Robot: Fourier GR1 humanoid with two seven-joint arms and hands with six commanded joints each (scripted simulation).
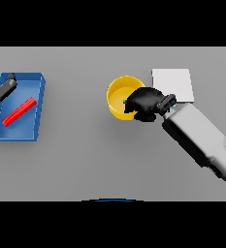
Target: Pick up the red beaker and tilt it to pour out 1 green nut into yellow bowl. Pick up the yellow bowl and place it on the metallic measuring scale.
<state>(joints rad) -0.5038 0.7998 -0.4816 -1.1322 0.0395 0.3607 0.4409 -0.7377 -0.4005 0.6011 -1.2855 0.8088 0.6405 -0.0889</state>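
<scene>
A: Head view. Right hand (144, 102) sits on the right rim of the yellow bowl (120, 97), fingers curled over the edge. Looks like it's gripping the bowl.

B: Where's the scale?

A: Flat pale square, the metallic measuring scale (172, 83), just beyond and right of the bowl, partly behind the hand. Bowl is left of the scale and a bit nearer the robot, on the grey table (85, 160).

B: So the move is a short carry right and slightly away.

A: My read, yes. Right arm is the obvious one, it's on the bowl already.

B: Nut in the bowl?

A: Small dark-green speck (123, 101) inside, near the fingers. Probably the nut, too small to be sure.

B: Bowl itself?

A: Round, upright, bright yellow, darker inside.

B: Beaker?

A: Thin red piece (19, 112) lying diagonally in the blue tray (37, 127) far left. Could be the red beaker on its side, can't confirm.

B: Left hand?

A: Left hand (6, 88) over the tray's far corner, well apart from the bowl. Grip unreadable.
</scene>
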